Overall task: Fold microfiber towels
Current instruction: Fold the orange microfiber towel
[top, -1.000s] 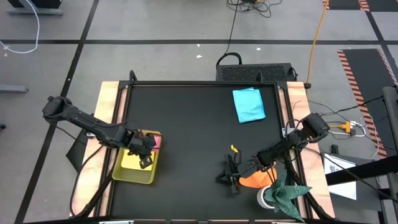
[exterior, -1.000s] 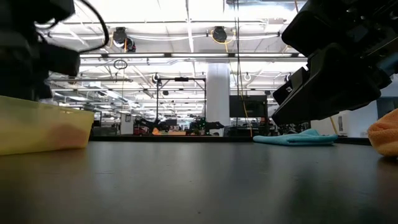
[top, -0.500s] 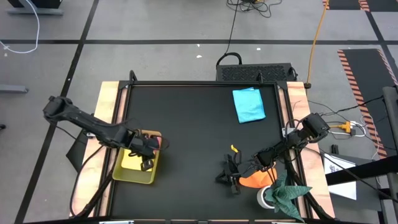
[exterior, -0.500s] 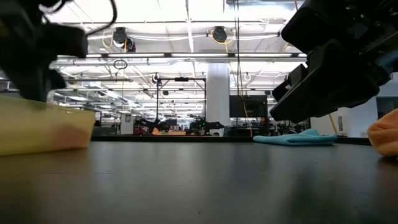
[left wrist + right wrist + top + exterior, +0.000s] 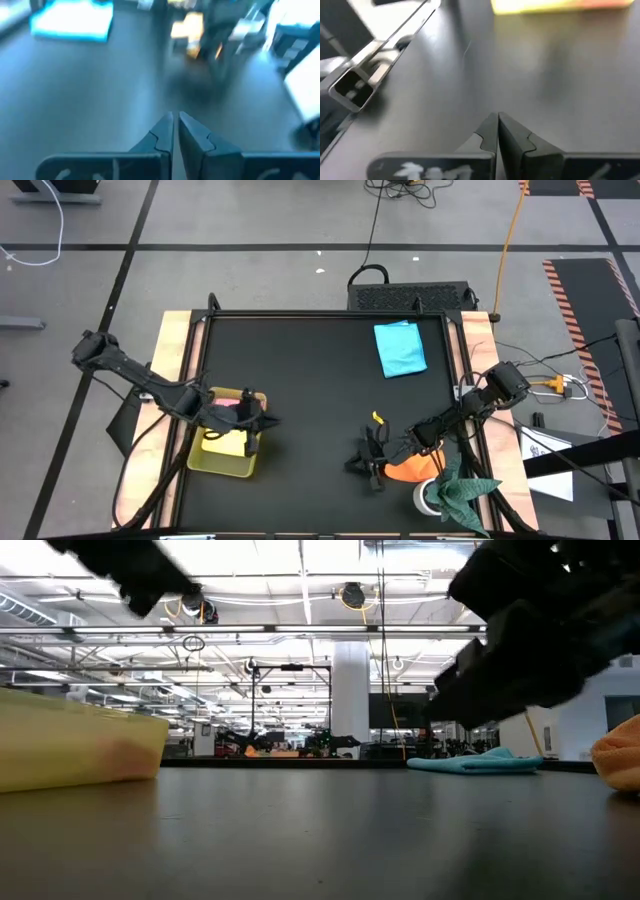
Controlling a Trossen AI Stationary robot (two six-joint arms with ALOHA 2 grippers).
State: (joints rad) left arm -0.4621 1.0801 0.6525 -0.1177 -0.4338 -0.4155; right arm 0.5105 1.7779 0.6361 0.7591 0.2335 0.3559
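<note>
Since the earlier frames the left gripper [image 5: 262, 423] has been swung from above the tray toward the right, so that in the high view it is now seen at the tray's right edge, in the lower left part of the frame; its fingers [image 5: 165, 136] are seen nearly pressed together with only a thin slit between them, and nothing is grasped. The yellow-green tray [image 5: 203, 461] is seen with yellow and pink towels [image 5: 226, 402] lying in it. The light blue towel [image 5: 400, 348] lies flat in the upper right of the table [image 5: 310, 380]. The orange towel [image 5: 410, 470] is found at the lower right, beside the right gripper [image 5: 366, 463], whose fingers [image 5: 492, 131] are clenched on nothing.
</note>
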